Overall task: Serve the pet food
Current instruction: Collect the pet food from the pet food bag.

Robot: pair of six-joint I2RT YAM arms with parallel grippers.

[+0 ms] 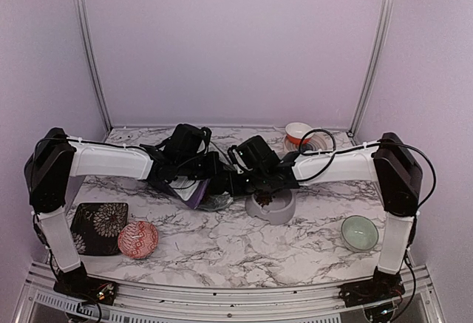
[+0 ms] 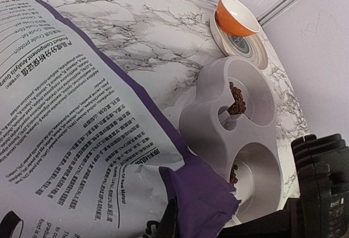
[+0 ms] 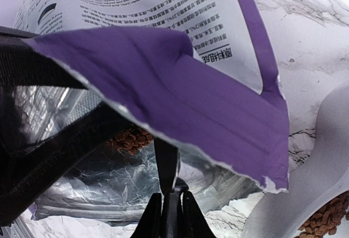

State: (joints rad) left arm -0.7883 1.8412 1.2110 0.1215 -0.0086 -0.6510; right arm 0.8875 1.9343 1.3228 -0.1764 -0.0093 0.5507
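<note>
The pet food shows as brown kibble (image 3: 130,139) deep inside the foil-lined purple and white bag (image 3: 163,74), which lies tilted with its torn mouth toward the grey double-bowl feeder (image 2: 218,123). More kibble (image 2: 236,99) lies in the feeder's far bowl, and a pile in the near one. My left gripper (image 2: 172,221) is shut on the bag's purple edge, its fingers mostly hidden behind it. My right gripper (image 3: 168,194) is shut on a thin dark handle (image 3: 166,162) that reaches into the bag's mouth; its far end is hidden.
An orange bowl (image 1: 298,132) on stacked plates stands at the back right. A green bowl (image 1: 360,232) sits near the right arm's base. A red patterned bowl (image 1: 138,239) and a dark floral plate (image 1: 99,227) lie at the front left.
</note>
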